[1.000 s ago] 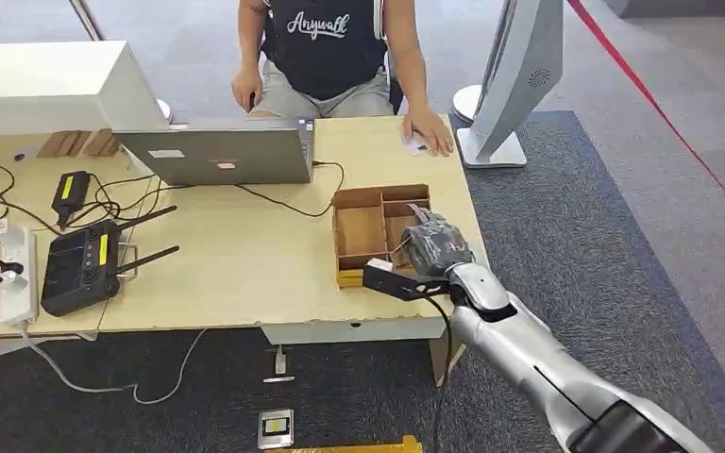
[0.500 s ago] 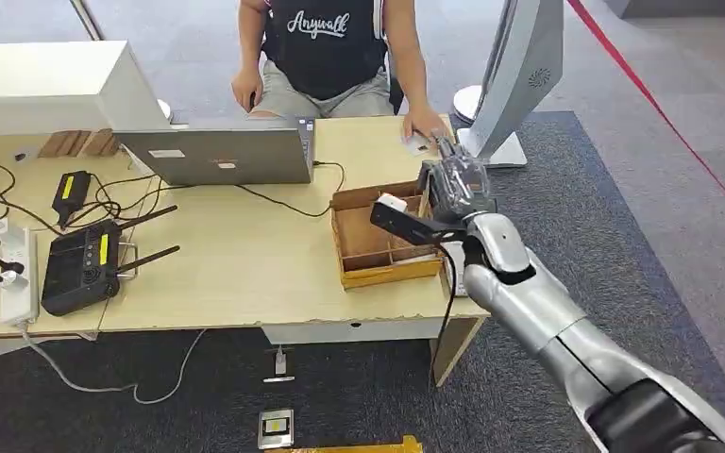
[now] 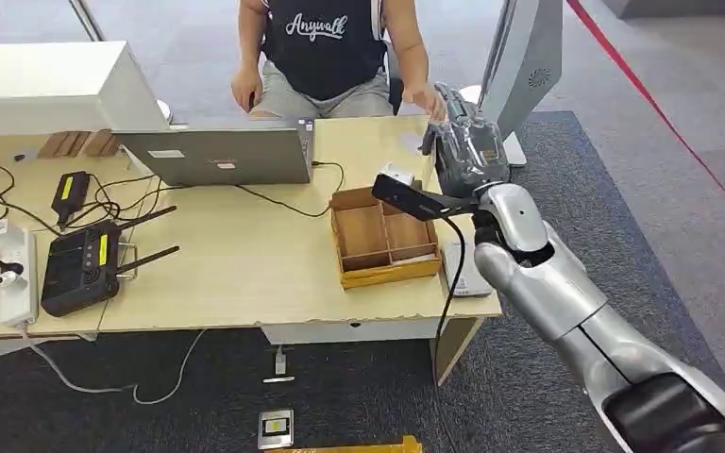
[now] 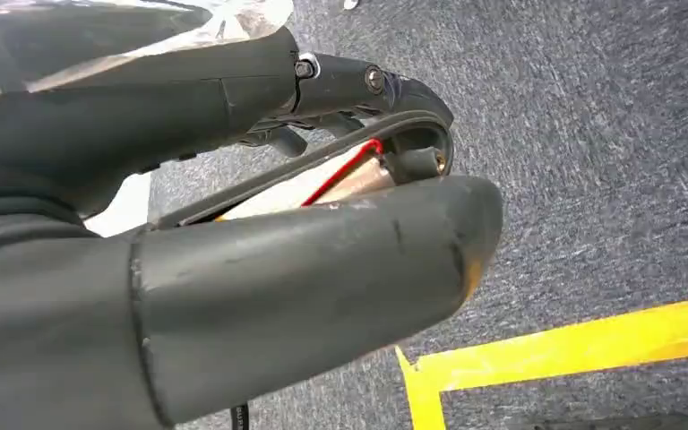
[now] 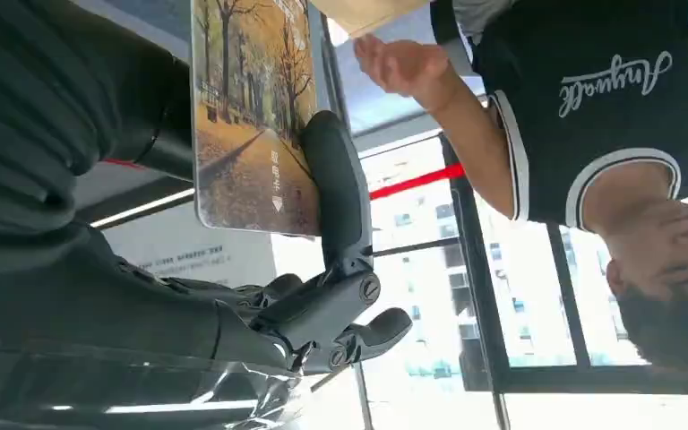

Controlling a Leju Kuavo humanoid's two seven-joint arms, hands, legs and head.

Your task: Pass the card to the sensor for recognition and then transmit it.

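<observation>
1. Looking down from the head view, we see our right hand raised over the far right corner of the wooden table, close to the person's hand reaching in from across it. Just below our wrist sits a divided wooden box. A laptop stands at the table's far side, and a black controller with antennas lies toward the left among cables. A white stand rises on the carpet beyond the corner.

2. From the left wrist view, we see our left hand hanging over grey carpet, with a yellow floor line beneath it. Its thick thumb and a dark finger curve toward each other, but the fingers are released.

3. From the right wrist view, we see the card, printed with an autumn tree avenue, grasped between our right thumb and a dark finger. The person's open palm is near the card's edge but apart from it.
</observation>
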